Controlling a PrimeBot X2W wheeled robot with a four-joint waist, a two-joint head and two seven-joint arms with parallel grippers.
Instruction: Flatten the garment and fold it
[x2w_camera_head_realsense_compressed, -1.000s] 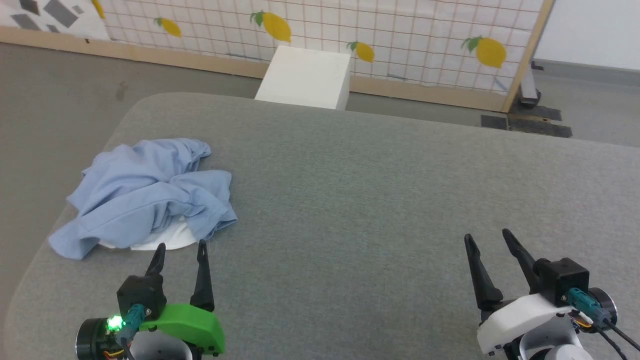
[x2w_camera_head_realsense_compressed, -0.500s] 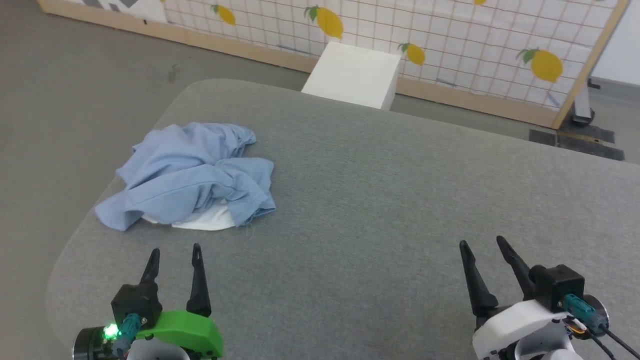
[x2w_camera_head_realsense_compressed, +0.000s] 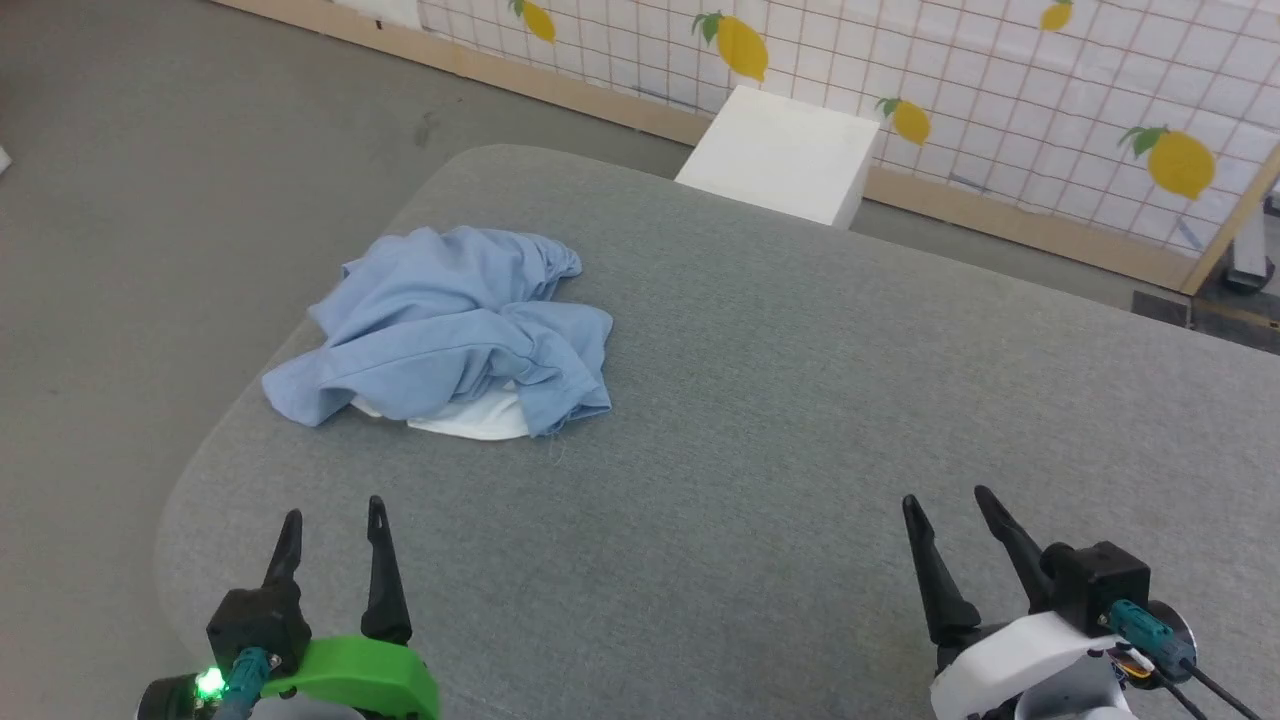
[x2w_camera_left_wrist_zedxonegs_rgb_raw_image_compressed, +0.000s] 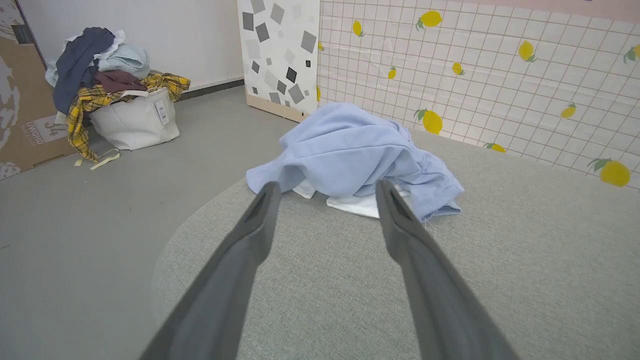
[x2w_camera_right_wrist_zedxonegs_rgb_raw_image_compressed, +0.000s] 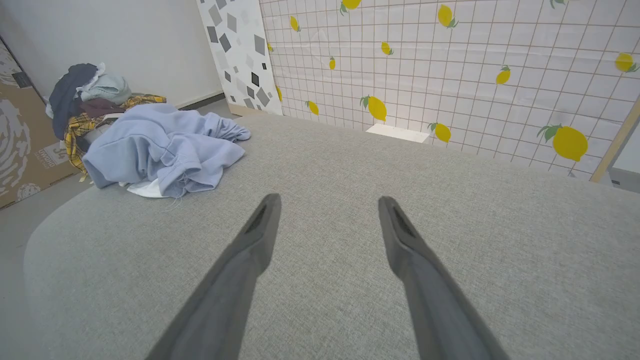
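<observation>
The garment (x2w_camera_head_realsense_compressed: 450, 325) is a light blue T-shirt lying crumpled in a heap near the left edge of the grey table (x2w_camera_head_realsense_compressed: 800, 400), with white fabric peeking out at its near side. In the left wrist view the garment (x2w_camera_left_wrist_zedxonegs_rgb_raw_image_compressed: 350, 152) lies just beyond the fingertips. My left gripper (x2w_camera_head_realsense_compressed: 333, 515) stands open at the lower left, short of the heap and empty. At the lower right my right gripper (x2w_camera_head_realsense_compressed: 945, 498) is open too, far from the garment (x2w_camera_right_wrist_zedxonegs_rgb_raw_image_compressed: 160, 145), which lies to its left.
A white box (x2w_camera_head_realsense_compressed: 785, 155) stands on the floor behind the table, before a lemon-patterned screen (x2w_camera_head_realsense_compressed: 1000, 90). A pile of clothes on a white bag (x2w_camera_left_wrist_zedxonegs_rgb_raw_image_compressed: 110, 95) and a cardboard box (x2w_camera_left_wrist_zedxonegs_rgb_raw_image_compressed: 20, 100) sit on the floor to the left. The table's rounded left edge (x2w_camera_head_realsense_compressed: 200, 470) is close.
The head camera has turned left, so the whole picture has shifted right. Both grippers stay open; the left one now shows farther short of the garment. The garment lies as before.
</observation>
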